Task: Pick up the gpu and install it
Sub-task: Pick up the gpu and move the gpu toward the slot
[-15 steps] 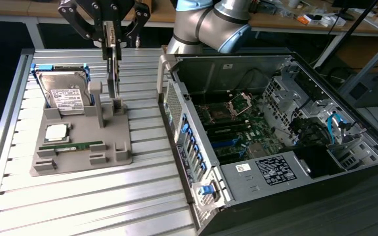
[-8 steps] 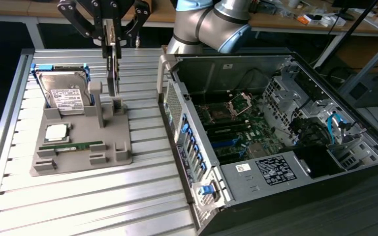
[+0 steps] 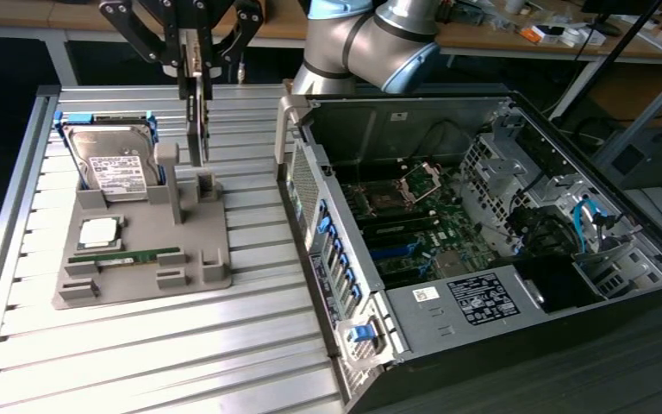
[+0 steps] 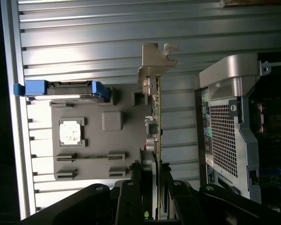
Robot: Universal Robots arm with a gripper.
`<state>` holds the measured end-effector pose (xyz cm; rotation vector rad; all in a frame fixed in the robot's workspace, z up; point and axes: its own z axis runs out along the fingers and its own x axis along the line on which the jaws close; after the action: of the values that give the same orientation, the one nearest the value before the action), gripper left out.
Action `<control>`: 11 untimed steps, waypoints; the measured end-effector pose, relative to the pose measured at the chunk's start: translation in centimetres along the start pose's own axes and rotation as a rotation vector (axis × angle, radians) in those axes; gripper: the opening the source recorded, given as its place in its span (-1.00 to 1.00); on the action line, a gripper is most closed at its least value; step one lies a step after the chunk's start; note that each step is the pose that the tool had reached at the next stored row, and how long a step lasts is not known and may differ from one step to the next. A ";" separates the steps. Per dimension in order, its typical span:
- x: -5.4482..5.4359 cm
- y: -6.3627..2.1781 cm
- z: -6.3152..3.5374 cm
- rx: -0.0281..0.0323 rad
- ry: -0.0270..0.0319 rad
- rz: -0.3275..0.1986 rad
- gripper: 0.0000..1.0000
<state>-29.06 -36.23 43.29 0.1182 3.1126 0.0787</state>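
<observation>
While you look at the pincer (image 3: 197,71): you see it clamped on the top edge of the gpu (image 3: 197,129).
Gpu: upright, hanging edge-down over the far part of the grey fixture tray (image 3: 135,280), its silver bracket (image 4: 156,61) at one end; you cannot tell whether it clears the tray.
Tray: hard drive (image 3: 118,168) far, processor (image 3: 99,231) and green memory stick (image 3: 124,256) nearer.
Computer case (image 3: 481,216): open, at the exterior view's right of the tray, on the slatted counter (image 3: 135,354).

Hard drive (image 3: 113,168), processor (image 3: 99,231), memory stick (image 3: 124,256), open case (image 3: 417,321)
</observation>
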 end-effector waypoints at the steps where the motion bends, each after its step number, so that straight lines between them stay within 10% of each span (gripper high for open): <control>1: 0.0 0.00 -0.05 -0.0001 -0.0001 0.000 -0.47; 11: 0.0 0.03 -0.65 -0.0002 -0.0001 0.000 -0.47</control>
<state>-29.06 -36.23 43.94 0.1181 3.1125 0.0791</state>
